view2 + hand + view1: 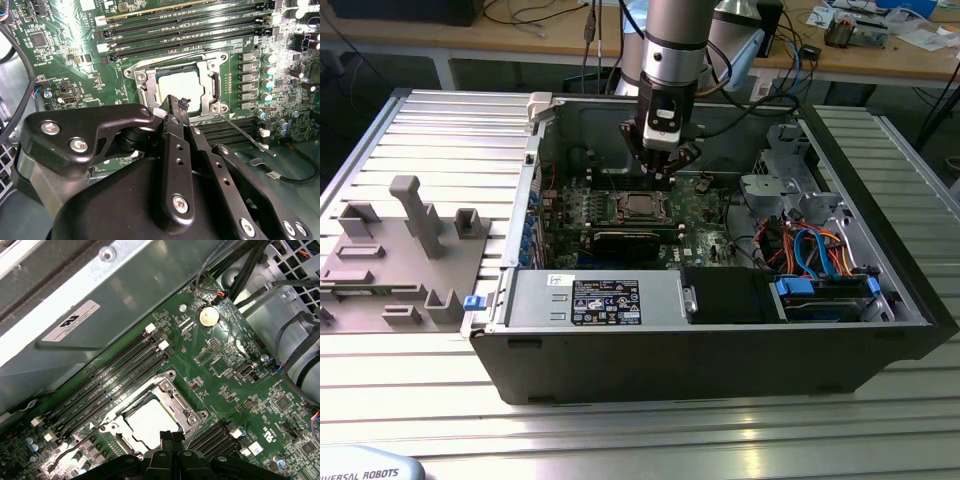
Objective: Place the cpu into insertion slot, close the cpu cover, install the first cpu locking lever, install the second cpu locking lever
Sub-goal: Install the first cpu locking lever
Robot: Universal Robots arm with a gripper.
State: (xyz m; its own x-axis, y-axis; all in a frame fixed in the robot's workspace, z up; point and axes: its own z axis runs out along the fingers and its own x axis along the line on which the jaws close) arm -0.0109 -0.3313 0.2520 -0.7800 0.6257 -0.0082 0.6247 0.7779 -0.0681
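Cpu (180, 86) sits flat in the insertion slot (168, 378). Its pale metal top shows through the window of the cpu cover (146, 91), which lies down over it. Gripper (176, 105) hangs just above the socket's edge, fingers pressed together with nothing between them.

One locking lever (246, 136) stands free: a thin wire rod angling out from the socket corner over the memory slots (190, 35). I judge it unlatched.

Handling, my read:
- **Chip:** light, rigid, slick on top and delicate. With the cover down it wants no more touching.
- **Cover:** thin sheet metal, stiff enough to take a push on its frame, not through the window.
- **Lever:** springy wire, best pushed near its bent end, and likely to skid off smooth fingers.

Surroundings: the green board is crowded with capacitors (268, 84) and cables, so there is little room beside the socket. The walls of the open case (720, 350) close in around the arm. The case rests on a slatted metal bench (440, 130), with a grey fixture tray (400, 250) at the exterior view's left.
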